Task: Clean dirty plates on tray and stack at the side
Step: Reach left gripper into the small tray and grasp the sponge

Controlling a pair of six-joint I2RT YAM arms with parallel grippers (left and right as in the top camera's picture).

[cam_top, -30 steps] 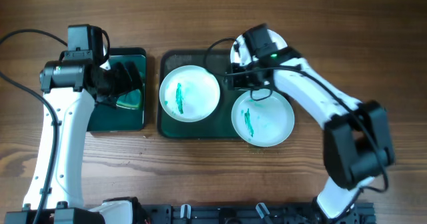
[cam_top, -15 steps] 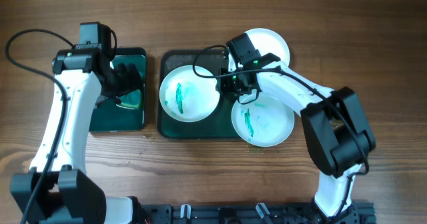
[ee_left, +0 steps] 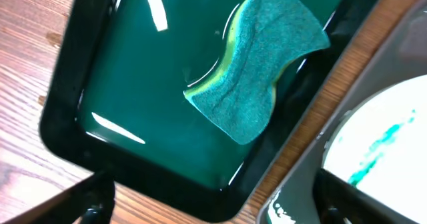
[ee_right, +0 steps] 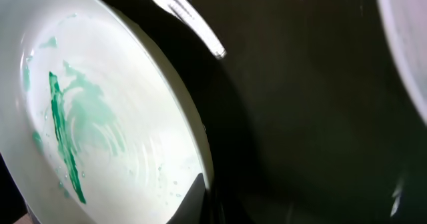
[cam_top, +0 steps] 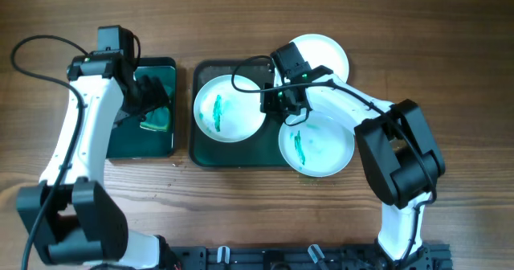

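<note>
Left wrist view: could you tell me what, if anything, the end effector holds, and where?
Nothing: the left end effector is open, clear of the sponge in the small tray.

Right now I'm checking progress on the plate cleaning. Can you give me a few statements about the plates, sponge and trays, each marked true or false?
The sponge lies in the small tray. True.
The left gripper is holding the sponge. False: it is open and empty, and the sponge lies loose.
Two plates carry green smears. True: the left plate and the front plate.
The three plates are stacked. False: they are spread out, and the back plate looks plain white.
The left plate sits on the big tray. True.
</note>
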